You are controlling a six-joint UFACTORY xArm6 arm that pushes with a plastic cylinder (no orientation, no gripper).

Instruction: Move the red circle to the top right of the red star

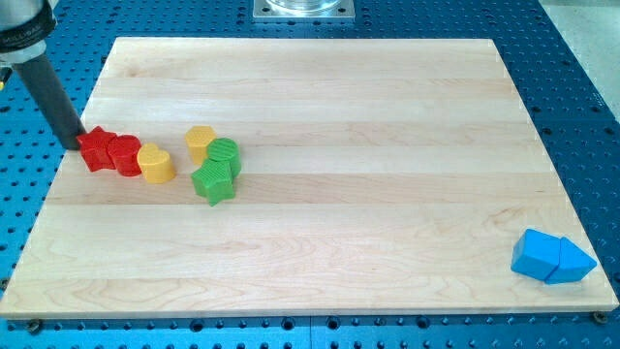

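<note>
The board point(320, 194), pale wood, fills most of the view on a blue perforated table point(581, 116). My rod point(44, 87) slants down from the view's top left; it is a bare rod with no pincer, holding nothing. My tip point(77, 145) sits at the board's left edge, touching the upper left of the red star point(96, 149). Far to the tip's lower right, two blue blocks point(552, 257) lie touching. To the tip's right a green star point(213, 181) and green circle point(224, 154) touch a yellow block point(201, 142). Nearer, a yellow heart point(156, 163) touches the red circle point(125, 154), which touches the star's right side.
</note>
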